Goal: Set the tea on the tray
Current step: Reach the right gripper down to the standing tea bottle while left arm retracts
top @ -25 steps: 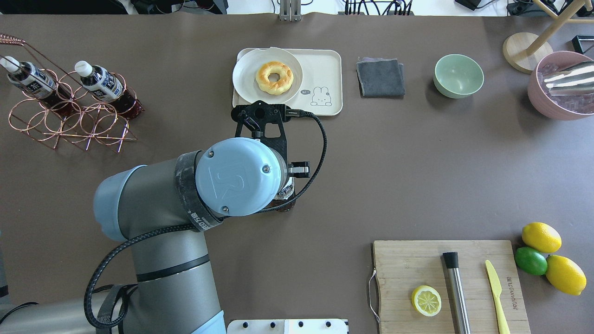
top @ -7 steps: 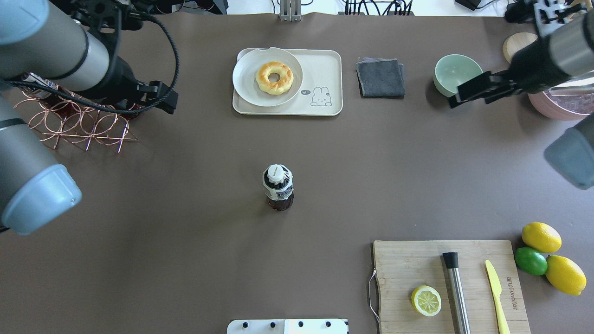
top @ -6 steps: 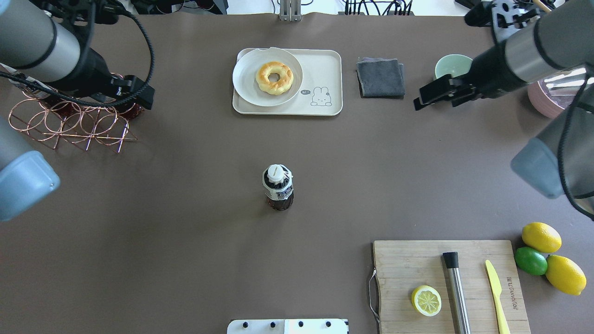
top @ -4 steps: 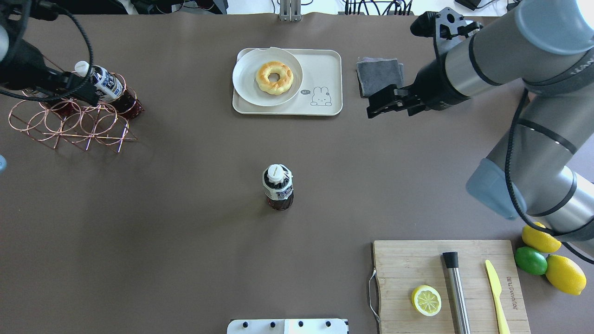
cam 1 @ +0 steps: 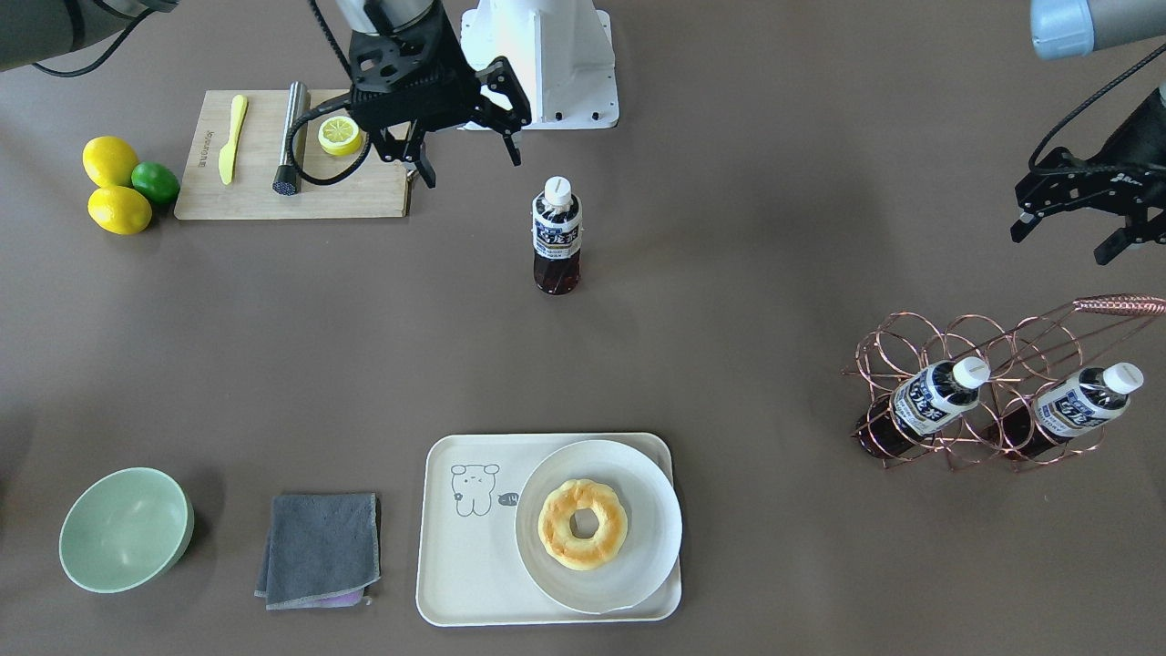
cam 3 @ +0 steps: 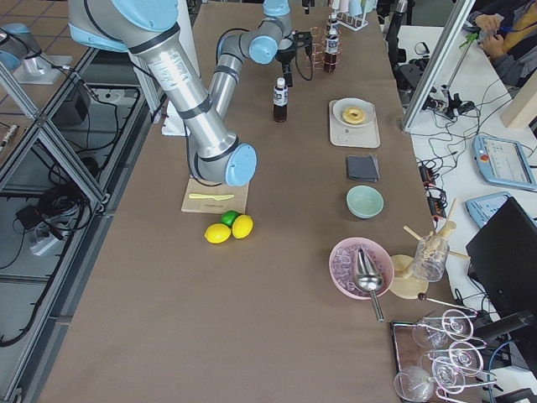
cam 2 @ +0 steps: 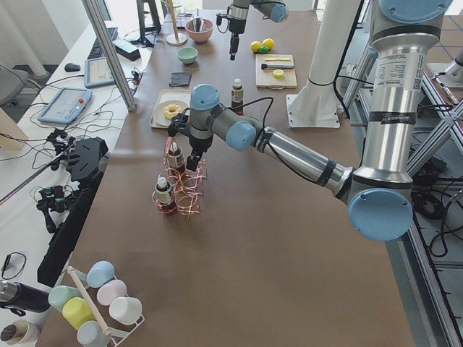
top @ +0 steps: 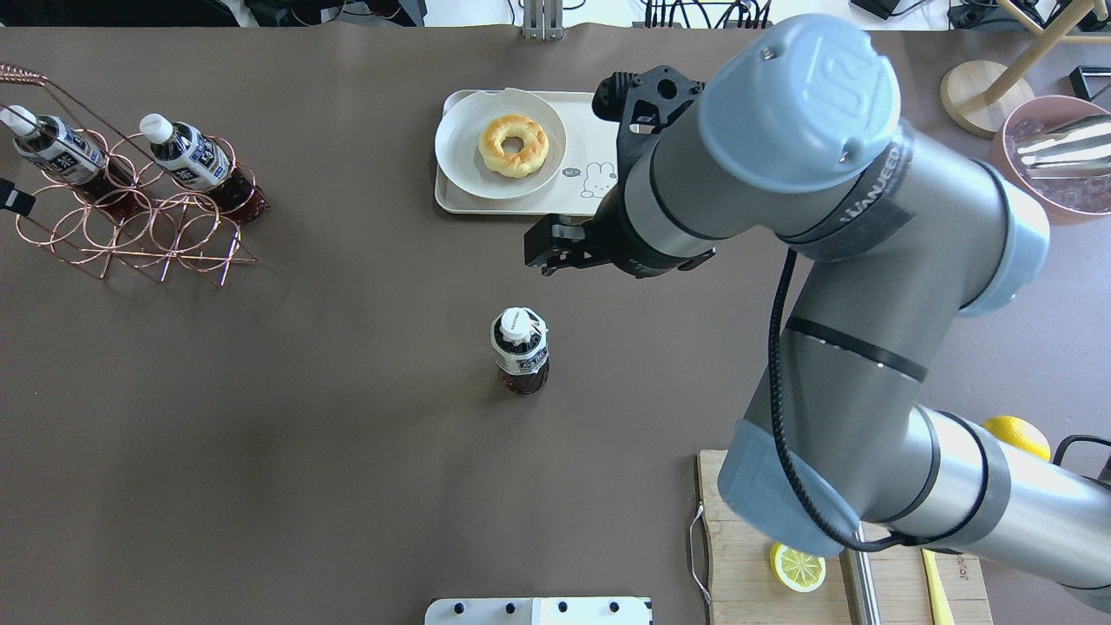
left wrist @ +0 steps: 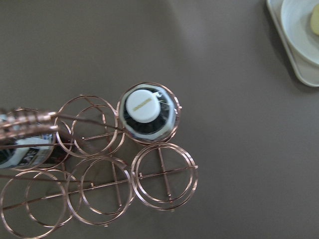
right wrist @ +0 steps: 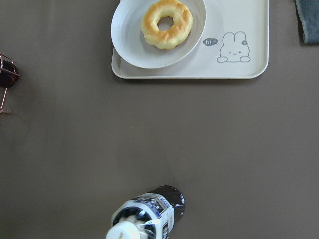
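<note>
My right end effector point(cam 1: 472, 169) spread empty near the upright tea point(top: 519, 351) on the worktop point(top: 304, 434), well apart from the tray point(cam 1: 465, 547), right arm point(top: 781, 174) hiding the tray's end overhead, left end effector point(cam 1: 1059, 246) released, mostly cropped overhead

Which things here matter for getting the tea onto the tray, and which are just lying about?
In the job: upright tea bottle, tray, right gripper.
Lying about: plate with doughnut, grey cloth, green bowl, cutting board, lemons, two racked bottles.
</note>
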You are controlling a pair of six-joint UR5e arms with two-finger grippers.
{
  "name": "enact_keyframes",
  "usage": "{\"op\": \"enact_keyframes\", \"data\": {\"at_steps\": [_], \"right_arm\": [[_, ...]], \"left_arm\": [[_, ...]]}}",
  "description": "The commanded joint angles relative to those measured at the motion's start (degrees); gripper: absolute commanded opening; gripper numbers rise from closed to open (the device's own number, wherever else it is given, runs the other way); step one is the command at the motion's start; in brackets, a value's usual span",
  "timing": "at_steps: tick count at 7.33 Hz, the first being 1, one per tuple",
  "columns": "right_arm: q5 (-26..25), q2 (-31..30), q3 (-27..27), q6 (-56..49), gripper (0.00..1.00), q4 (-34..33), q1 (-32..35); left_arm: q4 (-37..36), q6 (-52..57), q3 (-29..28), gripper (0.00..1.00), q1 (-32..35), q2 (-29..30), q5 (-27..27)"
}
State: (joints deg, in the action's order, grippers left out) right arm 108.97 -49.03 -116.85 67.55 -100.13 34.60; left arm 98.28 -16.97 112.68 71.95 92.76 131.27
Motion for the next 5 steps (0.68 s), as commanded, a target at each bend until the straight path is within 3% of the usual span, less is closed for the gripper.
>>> {"op": "enact_keyframes", "data": {"at_steps": [1, 3, 5], "right_arm": [[-4.55, 4.72, 1.79, 8.64, 0.96, -4.18, -5.59], [-4.82, 10.25, 9.67, 8.57, 0.94, -5.25, -6.73], [-5.35, 10.27, 12.68, 7.69, 0.9, -5.08, -6.91]], "left_arm": [[5.41, 1.51, -0.88, 0.97, 1.97, -4.86, 1.71], [9.37, 1.59, -0.88, 0.97, 3.1, -8.63, 3.54], [11.31, 1.33, -0.18, 0.97, 3.46, -10.23, 3.82]]}}
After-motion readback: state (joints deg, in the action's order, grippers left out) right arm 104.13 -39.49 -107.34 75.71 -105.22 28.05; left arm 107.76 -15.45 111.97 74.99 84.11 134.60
